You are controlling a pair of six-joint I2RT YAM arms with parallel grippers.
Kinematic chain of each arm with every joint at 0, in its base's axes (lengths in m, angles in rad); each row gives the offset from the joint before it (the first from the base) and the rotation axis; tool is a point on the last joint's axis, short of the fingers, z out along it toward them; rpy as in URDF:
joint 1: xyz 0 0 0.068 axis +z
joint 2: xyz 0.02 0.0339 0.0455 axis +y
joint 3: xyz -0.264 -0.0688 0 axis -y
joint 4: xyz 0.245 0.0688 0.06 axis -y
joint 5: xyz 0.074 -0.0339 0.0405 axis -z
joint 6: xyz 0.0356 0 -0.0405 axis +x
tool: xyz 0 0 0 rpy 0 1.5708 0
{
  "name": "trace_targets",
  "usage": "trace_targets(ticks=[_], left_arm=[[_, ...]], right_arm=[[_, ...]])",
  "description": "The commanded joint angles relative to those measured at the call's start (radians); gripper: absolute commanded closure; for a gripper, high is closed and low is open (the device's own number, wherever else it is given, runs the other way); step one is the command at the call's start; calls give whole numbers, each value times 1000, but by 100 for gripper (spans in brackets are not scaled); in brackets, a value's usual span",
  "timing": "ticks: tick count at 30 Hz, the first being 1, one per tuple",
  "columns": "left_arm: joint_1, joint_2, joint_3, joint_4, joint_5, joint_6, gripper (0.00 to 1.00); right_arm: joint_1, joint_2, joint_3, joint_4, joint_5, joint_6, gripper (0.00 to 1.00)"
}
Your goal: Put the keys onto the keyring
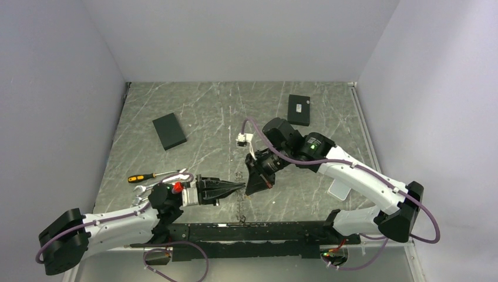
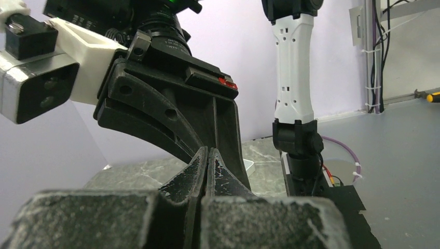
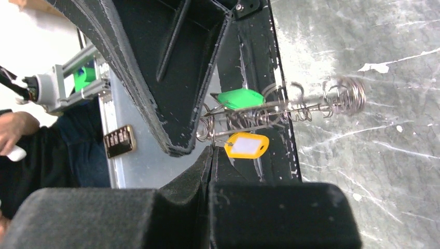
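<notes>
The keyring (image 3: 280,106) is a string of thin silver loops with small silver pieces on it, a green tag (image 3: 239,98) and an orange-yellow tagged piece (image 3: 247,144). I cannot tell single keys apart. In the top view it hangs (image 1: 241,202) below both gripper tips, above the table's front. My right gripper (image 3: 211,149) is shut, with a thin wire loop of the string pinched at its tips; it also shows in the top view (image 1: 251,191). My left gripper (image 1: 239,187) is shut, tip to tip with the right one. In the left wrist view (image 2: 207,151) nothing shows between its fingers.
An orange-handled screwdriver (image 1: 141,177) and silver wrenches (image 1: 160,183) lie at the left. Two black boxes (image 1: 169,131) (image 1: 299,109) lie farther back. A white piece (image 1: 339,189) sits under the right arm. A black rail (image 1: 252,232) runs along the near edge. A person's hand (image 3: 13,132) is beyond the table.
</notes>
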Motion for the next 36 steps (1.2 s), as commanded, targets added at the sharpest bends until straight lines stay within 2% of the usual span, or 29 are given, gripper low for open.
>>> trace_targets(ticks=[1, 10, 19, 25, 28, 36], left_arm=[[7, -14, 66, -3, 15, 5, 100], [8, 63, 62, 23, 40, -10, 100], [8, 67, 29, 116, 20, -99, 100], [10, 25, 65, -16, 22, -102, 100], [10, 14, 62, -22, 0, -104, 100], [10, -14, 92, -86, -13, -136, 100]], right_arm=[[52, 19, 40, -44, 33, -64, 100], [68, 18, -25, 27, 0, -74, 100], [68, 1, -98, 211, -97, -19, 100], [68, -13, -187, 416, -178, 30, 100], [68, -29, -238, 530, -213, 68, 100], [68, -67, -329, 732, -165, 90, 100]])
